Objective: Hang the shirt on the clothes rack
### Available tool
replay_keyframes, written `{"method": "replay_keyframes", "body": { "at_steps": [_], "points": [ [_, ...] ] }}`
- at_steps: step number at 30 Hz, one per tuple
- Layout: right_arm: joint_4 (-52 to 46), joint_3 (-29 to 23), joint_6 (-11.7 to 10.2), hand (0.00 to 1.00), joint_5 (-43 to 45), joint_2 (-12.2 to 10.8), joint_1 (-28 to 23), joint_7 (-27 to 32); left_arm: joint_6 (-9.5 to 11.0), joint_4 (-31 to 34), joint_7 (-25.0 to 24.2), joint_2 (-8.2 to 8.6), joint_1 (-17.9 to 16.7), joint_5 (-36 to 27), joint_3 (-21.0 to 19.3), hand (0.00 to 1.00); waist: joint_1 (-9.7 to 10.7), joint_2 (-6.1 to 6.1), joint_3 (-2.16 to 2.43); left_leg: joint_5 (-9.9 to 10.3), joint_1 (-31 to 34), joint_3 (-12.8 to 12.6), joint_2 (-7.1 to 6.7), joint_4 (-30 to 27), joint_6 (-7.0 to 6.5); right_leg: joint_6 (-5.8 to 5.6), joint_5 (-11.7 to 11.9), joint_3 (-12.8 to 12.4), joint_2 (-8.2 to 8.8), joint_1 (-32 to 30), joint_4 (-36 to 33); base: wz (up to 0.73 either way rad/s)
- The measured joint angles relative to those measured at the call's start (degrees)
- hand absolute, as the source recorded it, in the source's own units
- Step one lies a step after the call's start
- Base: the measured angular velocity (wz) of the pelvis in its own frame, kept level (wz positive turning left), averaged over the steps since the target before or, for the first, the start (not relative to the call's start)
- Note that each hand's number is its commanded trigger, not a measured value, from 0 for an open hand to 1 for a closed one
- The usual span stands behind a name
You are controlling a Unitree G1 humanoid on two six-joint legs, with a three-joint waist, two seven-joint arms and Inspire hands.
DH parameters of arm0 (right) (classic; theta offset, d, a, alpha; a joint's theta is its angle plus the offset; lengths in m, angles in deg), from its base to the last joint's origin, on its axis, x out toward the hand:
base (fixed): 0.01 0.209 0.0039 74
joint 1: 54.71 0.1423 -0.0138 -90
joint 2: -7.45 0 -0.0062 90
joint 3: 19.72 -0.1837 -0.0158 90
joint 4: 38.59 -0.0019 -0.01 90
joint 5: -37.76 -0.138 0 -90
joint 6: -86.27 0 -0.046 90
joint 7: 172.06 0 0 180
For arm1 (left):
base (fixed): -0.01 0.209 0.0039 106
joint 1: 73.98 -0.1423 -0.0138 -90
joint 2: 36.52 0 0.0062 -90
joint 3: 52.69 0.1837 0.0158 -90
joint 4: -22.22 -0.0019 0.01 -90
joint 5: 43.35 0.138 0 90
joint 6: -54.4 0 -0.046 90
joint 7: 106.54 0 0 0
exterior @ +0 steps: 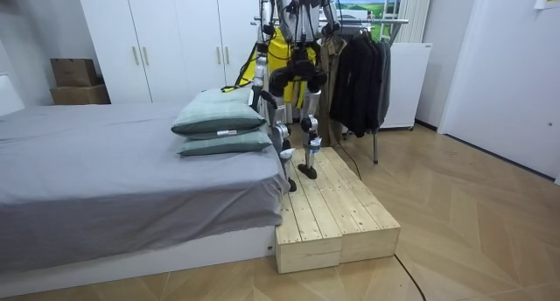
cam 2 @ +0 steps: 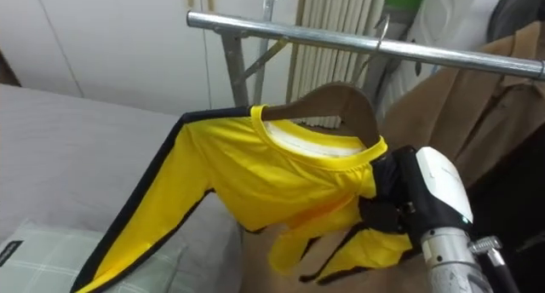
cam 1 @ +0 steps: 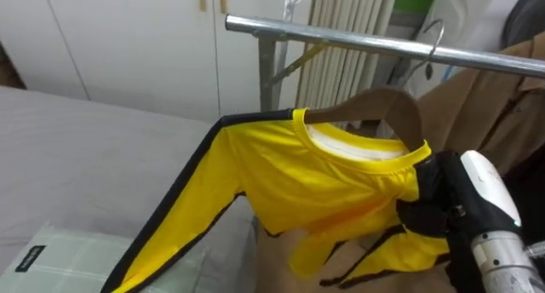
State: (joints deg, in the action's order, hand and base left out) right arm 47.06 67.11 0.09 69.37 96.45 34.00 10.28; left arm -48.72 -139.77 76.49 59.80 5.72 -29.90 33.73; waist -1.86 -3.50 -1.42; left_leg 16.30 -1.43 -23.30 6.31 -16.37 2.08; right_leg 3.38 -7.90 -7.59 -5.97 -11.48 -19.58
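Fig. (L to R): grey bed (cam 1: 85, 148), pale green pillow (cam 1: 68, 259) at its near corner. Yellow long-sleeved shirt (cam 1: 315, 182) w/ black arm stripe sits on brown wooden hanger (cam 1: 383, 106), just below silver steel rail (cam 1: 341, 37), sleeve trailing toward bed. It's held high, prob. so wire hook (cam 1: 436, 37) can catch the rail; can't tell if the hook rests on it. Right hand (cam 1: 430, 195) is at the shirt's R shoulder, dark fingers (cam 1: 415, 215) curled tight round cloth & hanger end. Tan coat (cam 1: 477, 114) hangs far R.
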Motion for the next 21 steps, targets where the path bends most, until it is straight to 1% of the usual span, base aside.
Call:
{"method": "replay_keyframes", "body": {
  "at_steps": [1, 3, 5, 8, 10, 13, 17, 20, 21],
  "points": [
    [-0.1, 0.0, 0.0, 1.0, 0.0, 0.1, 0.0, -0.1, -0.3, 0.0, 0.0, 0.0, -0.1, 0.2, -0.5, 0.0, 0.0, -0.18, 0.11, -0.1, -0.1, -0.2, -0.01, 0.4, 0.21, 0.09, 0.1, -0.5, -0.29, -0.2, 0.0, -0.2],
    [-0.3, 0.1, 0.0, 1.0, 0.0, 0.1, 0.2, -0.2, -0.8, 0.0, 0.0, -0.01, -0.1, 0.2, -0.7, 0.0, 0.2, -0.3, 0.17, -0.2, -0.2, -0.3, 0.02, 0.7, 0.36, 0.25, 0.2, -0.8, -0.58, -0.5, 0.0, -0.16],
    [-0.4, 0.2, 0.0, 1.0, 0.0, 0.0, 0.2, -0.8, -2.0, 0.3, -0.1, -0.01, 0.0, 1.4, -1.1, 0.0, 1.1, -0.37, 0.22, -0.4, -0.2, -0.2, 0.14, 1.0, 0.61, 0.37, 0.2, -0.3, -0.59, -0.5, 0.2, 0.02],
    [-0.4, 0.2, 0.0, 1.0, 0.2, 0.0, 0.2, -1.8, -2.6, 0.4, -0.1, -0.02, 0.1, 4.9, -3.2, 0.0, 1.8, -0.7, 0.35, -0.6, -0.2, 0.2, 0.47, 1.0, 0.89, 0.77, 0.5, 0.0, -0.77, 0.2, 1.1, 0.06],
    [-0.4, 0.2, 0.1, 1.0, 0.2, 0.0, 0.1, -1.9, -3.1, 0.6, -0.1, -0.09, 0.1, 5.4, -3.2, 0.0, 2.3, -0.92, 0.48, -0.6, -0.3, 0.6, 0.71, 0.7, 1.0, 0.9, 0.6, 0.3, -0.86, 0.6, 1.4, 0.12],
    [-0.5, 0.2, 0.1, 1.0, 0.2, 0.0, 0.1, -1.9, -4.0, 1.1, -0.1, -0.41, 0.1, 5.4, -3.2, 0.0, 3.1, -1.23, 0.43, -0.7, -0.2, 1.4, 1.08, -0.2, 1.07, 1.11, 0.7, 0.6, -0.91, 1.3, 1.7, 0.1],
    [-0.5, -0.1, 0.2, 1.0, -0.4, 0.1, 0.2, -1.9, -4.1, 1.1, -0.1, -0.42, -0.1, 5.4, -3.0, 0.0, 3.4, -1.37, 0.4, -0.7, 0.1, 2.5, 1.29, -1.3, 1.07, 1.22, 0.6, -0.2, -1.14, 1.6, 1.7, 0.01],
    [-0.5, -0.2, 0.2, 1.0, -0.7, 0.0, 0.1, -1.9, -4.1, 1.1, -0.1, -0.41, -0.1, 5.4, -2.3, 0.0, 3.2, -1.32, 0.38, -0.7, 0.2, 4.6, 0.86, -1.1, 1.07, 1.18, 1.0, -0.6, -1.43, 1.6, 1.7, -0.06],
    [-0.5, -0.2, 0.2, 1.0, -0.8, 0.0, 0.1, -1.9, -4.1, 1.1, -0.1, -0.41, -0.1, 5.4, -2.1, 0.0, 3.3, -1.31, 0.38, -0.7, 0.2, 4.7, 0.85, -1.1, 1.08, 1.15, 1.1, -0.7, -1.55, 1.6, 1.7, -0.07]
  ]
}}
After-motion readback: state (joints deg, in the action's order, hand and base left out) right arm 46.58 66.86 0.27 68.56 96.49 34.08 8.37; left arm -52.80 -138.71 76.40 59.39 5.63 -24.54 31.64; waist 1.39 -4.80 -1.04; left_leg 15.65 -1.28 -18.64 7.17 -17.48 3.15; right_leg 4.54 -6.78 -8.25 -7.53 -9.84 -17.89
